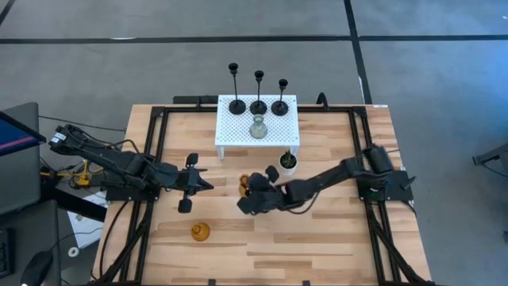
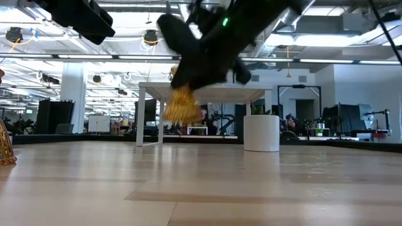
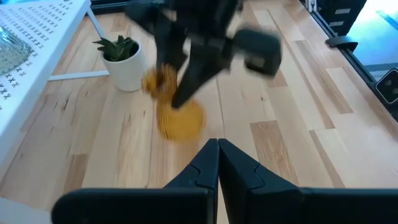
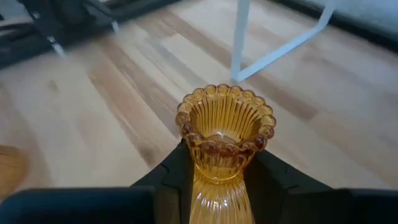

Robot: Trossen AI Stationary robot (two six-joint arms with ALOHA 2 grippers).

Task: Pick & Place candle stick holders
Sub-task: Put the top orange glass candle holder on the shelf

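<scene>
My right gripper (image 1: 252,193) hangs over the middle of the table, shut on an amber glass candle stick holder (image 4: 224,134) that is off the wood in the low view (image 2: 181,103). A second amber holder (image 1: 200,231) stands on its base near the front left. Three black thin-stemmed holders (image 1: 259,103) and a pale grey glass one (image 1: 257,129) stand on a white perforated stand (image 1: 230,131) at the far side. My left gripper (image 1: 194,183) waits shut, left of centre, touching nothing. My right gripper pinches the amber holder's narrow neck (image 4: 217,167), just under the scalloped rim, between its two fingers (image 4: 171,177). One finger is on each side of the neck. The holder is lifted clear of the table, its open mouth turned toward the wrist.
A small white pot with a green plant (image 1: 287,163) stands just in front of the white stand, close to my right arm. Black rails (image 1: 159,151) run along the table's left and right sides. Bare wood lies toward the front right.
</scene>
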